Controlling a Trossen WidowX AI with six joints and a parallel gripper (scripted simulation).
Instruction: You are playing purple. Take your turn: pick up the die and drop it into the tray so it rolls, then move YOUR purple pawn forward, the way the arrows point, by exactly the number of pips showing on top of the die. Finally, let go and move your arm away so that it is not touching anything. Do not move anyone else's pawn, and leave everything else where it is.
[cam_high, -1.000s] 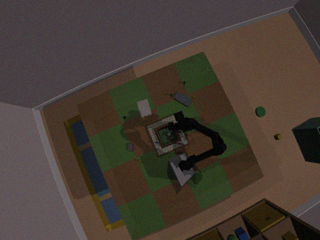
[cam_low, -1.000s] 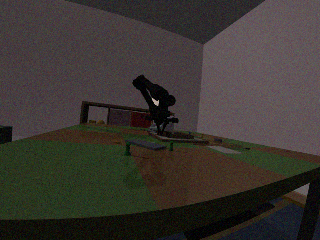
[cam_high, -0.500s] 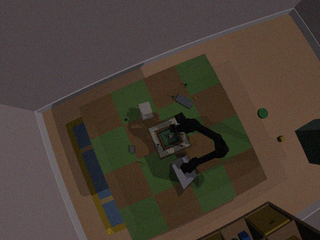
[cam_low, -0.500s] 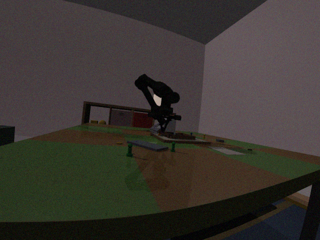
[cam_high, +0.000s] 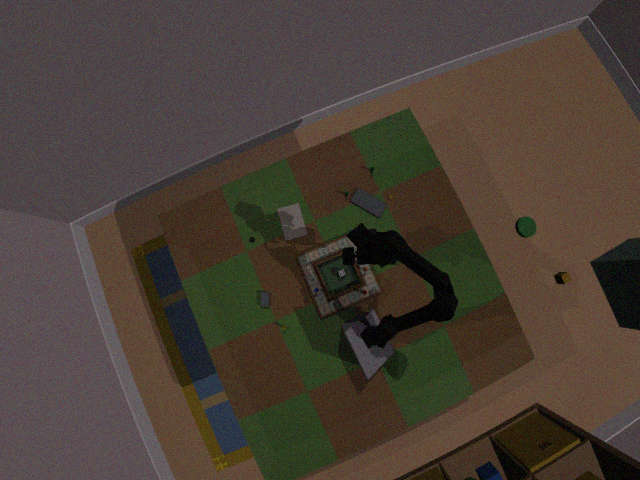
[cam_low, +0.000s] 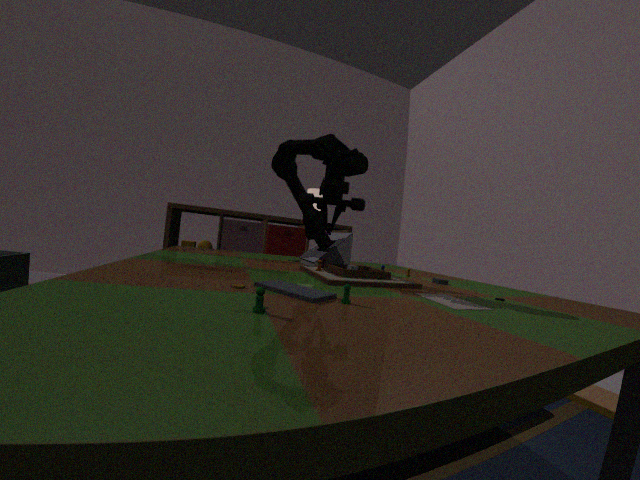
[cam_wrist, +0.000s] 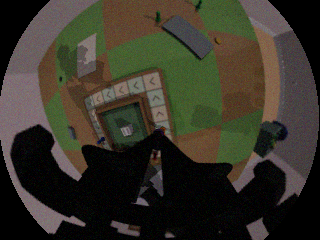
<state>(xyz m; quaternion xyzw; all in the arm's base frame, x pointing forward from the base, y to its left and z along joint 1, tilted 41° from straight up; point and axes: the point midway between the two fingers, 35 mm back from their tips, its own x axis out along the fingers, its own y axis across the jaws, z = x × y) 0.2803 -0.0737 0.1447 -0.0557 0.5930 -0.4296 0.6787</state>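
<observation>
The game board (cam_high: 322, 255) (cam_wrist: 124, 90) (cam_low: 361, 282) lies in the middle of the chequered table, with arrow squares around a green tray (cam_high: 326, 268) (cam_wrist: 114, 122). The white die (cam_high: 341, 272) (cam_wrist: 127, 131) rests inside the tray. My gripper (cam_high: 349, 255) (cam_wrist: 158, 138) hangs well above the board's edge. It is shut on a small pawn (cam_wrist: 156, 154), the purple one, which is lifted clear of the board. In the exterior view the arm (cam_low: 330, 170) arches high over the board. A blue pawn (cam_high: 316, 290) and a red pawn (cam_high: 364, 291) stand on the board's track.
A grey slab (cam_high: 368, 202) (cam_low: 297, 290) (cam_wrist: 188, 35) lies beyond the board, with two green pawns (cam_low: 258, 300) (cam_low: 345, 293) near it. A white sheet (cam_high: 292, 221) (cam_wrist: 87, 55), a small grey block (cam_high: 264, 298) and the grey wedge (cam_high: 372, 359) at the arm's base also lie on the table.
</observation>
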